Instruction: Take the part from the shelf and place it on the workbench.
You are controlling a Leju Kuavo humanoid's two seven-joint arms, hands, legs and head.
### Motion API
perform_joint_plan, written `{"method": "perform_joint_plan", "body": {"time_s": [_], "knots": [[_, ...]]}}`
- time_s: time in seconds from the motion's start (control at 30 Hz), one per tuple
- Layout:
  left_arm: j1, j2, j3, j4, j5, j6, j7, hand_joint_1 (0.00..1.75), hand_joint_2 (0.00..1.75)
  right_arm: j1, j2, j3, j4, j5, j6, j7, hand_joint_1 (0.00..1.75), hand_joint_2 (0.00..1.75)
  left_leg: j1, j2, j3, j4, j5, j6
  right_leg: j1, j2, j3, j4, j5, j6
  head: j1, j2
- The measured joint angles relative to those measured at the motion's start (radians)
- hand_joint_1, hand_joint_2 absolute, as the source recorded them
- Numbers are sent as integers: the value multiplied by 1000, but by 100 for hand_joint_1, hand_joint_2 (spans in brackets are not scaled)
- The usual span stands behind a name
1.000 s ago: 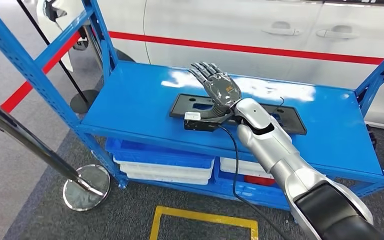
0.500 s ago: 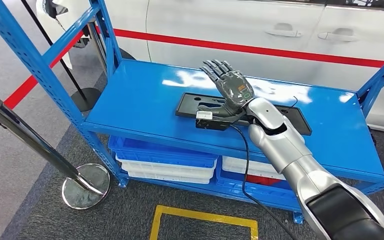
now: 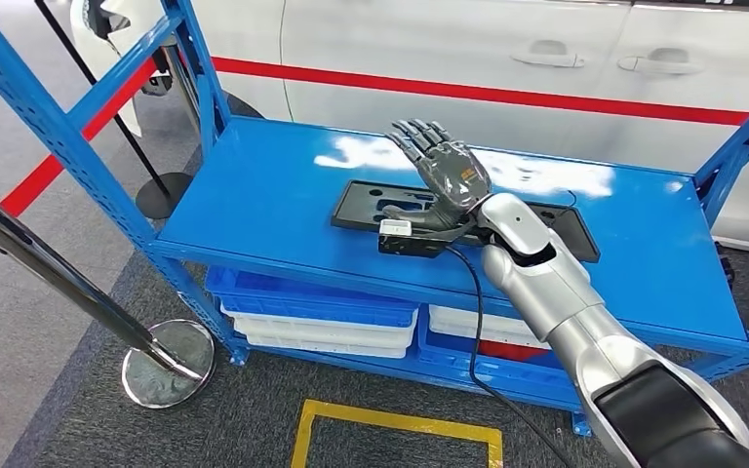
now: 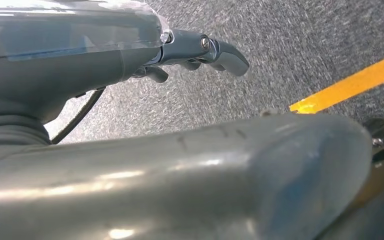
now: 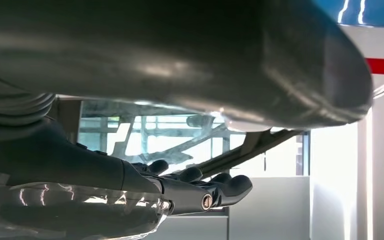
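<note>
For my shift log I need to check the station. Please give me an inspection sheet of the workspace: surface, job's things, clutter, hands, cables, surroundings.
Surface: blue shelf top, glossy with light reflections; the part lies on it.
Job's things: flat black part lying on the shelf top, partly hidden by the right hand; not lifted.
Clutter: blue and white bins on the lower level.
Hands: right hand over the part, fingers spread, holding nothing; left hand hangs above the carpet, holding nothing, fingers slightly curled.
Cables: black cable running down from the right wrist.
Surroundings: white car behind a red barrier belt, behind the shelf; chrome post at left; yellow floor marking on grey carpet.
</note>
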Motion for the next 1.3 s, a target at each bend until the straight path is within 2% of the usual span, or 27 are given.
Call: {"method": "perform_joint_plan", "body": {"time_s": [0.07, 0.13, 0.17, 0.2, 0.23, 0.3, 0.37, 0.47, 0.53, 0.57, 0.63, 0.67, 0.7, 0.73, 0.8, 0.83, 0.87, 0.9, 1.0, 1.03, 1.07, 1.13, 1.17, 1.2, 1.23, 1.27, 1.3], "knots": [[0, 0, 0, 0, 0, 0, 0, 0, 0, -2, -4, 0, 0, 0, 0, -1, 0, 0, 3, 0, -36, 83, -51, -9, -2, -2, 3, -5, 2, -11, 0, 0], [1, 0, 0, 0, 0, 0, 0, 0, 0, 0, -5, 0, 0, 0, 0, -2, 0, 0, 4, 0, -99, 218, -111, -14, 1, -2, 3, -4, 1, -16, 0, 0], [1, 0, 0, 0, 0, 0, 0, 0, 0, 1, -5, 0, 0, 0, 0, -2, 0, 0, 4, 0, -122, 264, -123, -15, 2, -1, 3, -3, 1, -17, 0, 0], [2, 0, 0, 0, 0, 0, 0, 0, 0, 2, -5, 0, 0, 0, 0, -2, 0, 0, 4, 0, -127, 274, -115, -14, 3, -1, 3, -3, 1, -17, 0, 0], [2, 0, 0, 0, 0, 0, 0, 0, 0, 3, -5, 0, 0, 0, 0, -2, 0, 0, 4, 0, -114, 243, -90, -12, 4, 0, 4, -1, 0, -16, 0, 0], [2, 1, 0, 0, 0, 0, 0, 0, 0, 2, -5, 0, -1, 0, 0, -3, 0, 0, 3, -1, -49, 105, -22, -3, 6, 2, 5, 1, -3, -13, 0, 0], [1, 1, 0, 0, 0, 0, 0, 0, 0, 1, -5, 0, -2, 0, 0, -2, 0, 0, -1, -2, -2, 6, 9, 7, 9, 4, 5, 3, -4, -6, 0, 0], [1, 2, 0, 0, 0, 0, 0, 0, 0, 9, -5, -1, -4, 0, -2, 0, 0, 0, -2, -2, 6, -16, 14, 20, 9, 4, 4, 0, -3, 11, 0, 0], [1, 2, 0, 0, -2, 0, 0, 0, 0, 39, -5, -6, -8, 3, -22, 1, 0, 0, 3, 0, 12, -28, 21, 32, 8, 4, -6, 27, -25, 21, 0, 0], [1, 2, 0, 0, -2, -1, 0, 0, 0, 63, -3, -9, -10, 5, -45, -3, 0, 0, 6, 0, 14, -32, 24, 36, 7, 5, -25, 69, -50, 24, 0, 0], [2, 2, 0, 0, -3, -2, 0, 0, 0, 119, 4, -14, -8, 8, -92, -16, 0, 0, 5, 0, 14, -33, 24, 40, 4, 5, -87, 196, -111, 31, 0, 0], [3, 2, 0, 0, -3, -3, 0, 0, 0, 145, 8, -16, -6, 8, -106, -20, 0, 0, 5, 0, 14, -32, 23, 40, 2, 4, -115, 250, -128, 33, 0, 0], [4, 2, 0, 0, -3, -3, 0, 0, 0, 164, 10, -17, -4, 8, -112, -23, 0, 0, 4, 0, 13, -31, 22, 39, 0, 4, -128, 271, -125, 35, 0, 0], [5, 2, 0, 0, -3, -4, 0, 0, 0, 176, 12, -18, -3, 9, -113, -24, 0, 0, 5, 0, 13, -29, 21, 38, -2, 4, -123, 256, -106, 36, 0, 0], [4, 2, 0, 0, -3, -4, 0, 0, 0, 183, 13, -21, -2, 9, -113, -25, 0, 0, 5, 1, 13, -23, 16, 31, -6, 1, -61, 128, -41, 36, 0, 0], [4, 2, 0, 0, -3, -5, 0, 0, 0, 182, 13, -22, -2, 9, -113, -25, 0, 0, 3, 1, 12, -18, 13, 26, -5, 0, -31, 68, -19, 33, 0, 0], [3, 2, 0, 0, -4, -5, 0, 0, 0, 183, 13, -24, -2, 9, -113, -26, 0, 0, 2, 1, 11, -15, 10, 21, -4, 0, -9, 24, -6, 29, 0, 0], [3, 2, 0, 0, -5, -5, 0, 0, 0, 184, 14, -25, -2, 9, -113, -26, 0, 0, 0, 2, 11, -14, 9, 16, -1, 0, -2, 7, -5, 23, 0, 0], [3, 2, -1, 0, -8, -5, 1, 0, 0, 187, 12, -26, -2, 9, -112, -25, 0, 0, 1, 2, 10, -11, 3, -1, 0, 2, 0, 2, -2, 5, 0, 0], [3, 2, -1, 0, -9, -5, 2, 0, 0, 187, 10, -27, -2, 9, -112, -25, 0, 0, 3, 2, 3, 8, -11, -6, -2, 2, 1, 0, -1, -3, 0, 0], [3, 2, -1, 0, -9, -5, 2, 0, 0, 189, 8, -27, -2, 9, -112, -24, 0, 0, 4, 2, -14, 48, -37, -11, -3, 1, 2, -3, 1, -8, 0, 0], [3, 2, -1, 0, -9, -5, 3, 0, 0, 198, 2, -27, -2, 10, -112, -23, 0, 0, 5, 1, -72, 177, -102, -16, -2, 1, 2, -2, 0, -15, 0, 0], [4, 2, -1, 0, -8, -5, 4, 0, 0, 205, 1, -27, -2, 12, -112, -22, 0, 0, 5, 1, -100, 238, -124, -18, 0, 1, 2, -2, -1, -17, 0, 0], [4, 2, -1, 0, -8, -5, 4, 0, 0, 212, 0, -27, -2, 13, -112, -21, 0, 0, 5, 1, -115, 269, -128, -18, 1, 1, 2, -1, -1, -17, 0, 0], [4, 2, -1, 0, -8, -5, 4, 0, 0, 217, 0, -26, -2, 14, -112, -20, 0, 0, 5, 1, -112, 262, -113, -17, 2, 3, 2, 0, -1, -17, 0, 0], [4, 2, -1, 0, -7, -5, 5, 0, 0, 220, 0, -26, -2, 16, -113, -19, 0, 0, 5, 1, -90, 214, -82, -14, 2, 4, 3, 1, -2, -17, 0, 0], [4, 2, -1, 0, -7, -5, 5, 0, 0, 221, 0, -26, -2, 17, -113, -18, 0, 0, 5, 1, -56, 142, -46, -9, 3, 5, 4, 2, -3, -15, 0, 0]]}}
